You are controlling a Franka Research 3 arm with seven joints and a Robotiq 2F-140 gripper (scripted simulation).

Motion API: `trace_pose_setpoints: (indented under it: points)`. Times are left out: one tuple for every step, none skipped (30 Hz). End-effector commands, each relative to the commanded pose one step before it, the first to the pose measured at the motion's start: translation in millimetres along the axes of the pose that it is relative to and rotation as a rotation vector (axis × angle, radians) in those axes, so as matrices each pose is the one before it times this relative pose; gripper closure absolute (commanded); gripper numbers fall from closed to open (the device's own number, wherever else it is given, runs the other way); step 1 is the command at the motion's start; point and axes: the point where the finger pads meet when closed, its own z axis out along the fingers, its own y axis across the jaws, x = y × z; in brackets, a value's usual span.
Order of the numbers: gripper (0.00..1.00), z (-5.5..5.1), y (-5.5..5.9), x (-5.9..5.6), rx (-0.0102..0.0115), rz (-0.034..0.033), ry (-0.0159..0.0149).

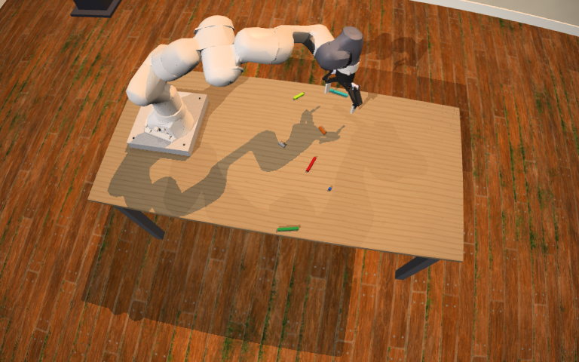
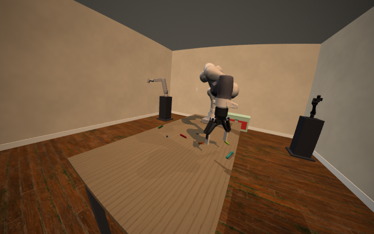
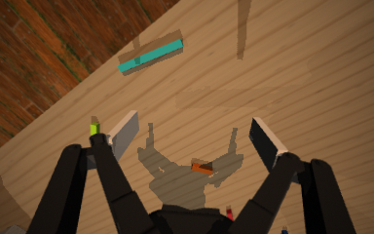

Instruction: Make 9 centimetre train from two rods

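My gripper (image 1: 340,99) (image 2: 216,141) (image 3: 194,123) is open and empty, above the table near its back edge. A turquoise rod (image 1: 338,92) (image 2: 229,154) (image 3: 151,56) lies by that edge. A lime rod (image 1: 298,96) (image 2: 226,143) (image 3: 94,129) lies left of it in the top view. An orange rod (image 1: 322,130) (image 2: 200,143) (image 3: 202,169) lies nearer the middle. A red rod (image 1: 310,164) (image 2: 183,136) (image 3: 229,214) and a blue rod (image 1: 329,188) (image 2: 166,136) (image 3: 284,231) lie farther forward. A green rod (image 1: 288,228) (image 2: 160,126) lies near the front edge. All lie apart.
A grey rod (image 1: 282,144) (image 2: 196,133) lies left of the orange one in the top view, in the arm's shadow. The arm's base plate (image 1: 197,111) stands at the table's left end. Two other arms stand on black pedestals (image 2: 165,107) (image 2: 305,137) off the table.
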Motion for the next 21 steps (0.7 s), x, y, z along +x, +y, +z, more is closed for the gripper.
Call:
trace_pose_setpoints:
  points:
    - [0.0,-0.07,2.0,-1.59,-0.00498,0.16721,0.00893]
    - [0.0,0.03,1.42,-1.1,-0.00002,0.0185,-0.00008]
    - [0.0,0.03,1.45,-1.08,-0.00002,0.0187,-0.00008]
    - [0.0,0.03,1.48,-1.07,-0.00002,0.01881,-0.00008]
    - [0.0,0.03,1.51,-1.05,-0.00002,0.01891,-0.00008]
    - [0.0,0.03,1.53,-1.03,-0.00002,0.01897,-0.00008]
    - [0.0,0.03,1.54,-1.0,-0.00002,0.01897,-0.00008]
    - [0.0,0.03,1.56,-0.98,-0.00002,0.019,-0.00008]
    - [0.0,0.03,1.58,-0.95,-0.00002,0.019,-0.00008]
    - [0.0,0.03,1.59,-0.93,-0.00002,0.01901,-0.00008]
    - [0.0,0.02,1.61,-0.9,-0.00002,0.01899,-0.00007]
    - [0.0,0.02,1.62,-0.87,-0.00002,0.01897,-0.00007]
    - [0.0,0.02,1.63,-0.85,-0.00002,0.01897,-0.00007]
    - [0.0,0.0,0.0,0.0,0.0,0.0,0.0]
    - [0.0,0.0,0.0,0.0,0.0,0.0,0.0]
    - [0.0,0.06,4.4,-2.2,-0.00007,0.05074,-0.00019]
    - [0.0,0.02,1.59,-0.7,-0.00002,0.01792,-0.00006]
    - [0.0,0.02,1.66,-0.7,-0.00003,0.01858,-0.00006]
    - [0.0,0.02,1.68,-0.68,-0.00003,0.01876,-0.00006]
    - [0.0,0.02,1.71,-0.66,-0.00003,0.01893,-0.00006]
    - [0.0,0.02,1.73,-0.64,-0.00003,0.01905,-0.00006]
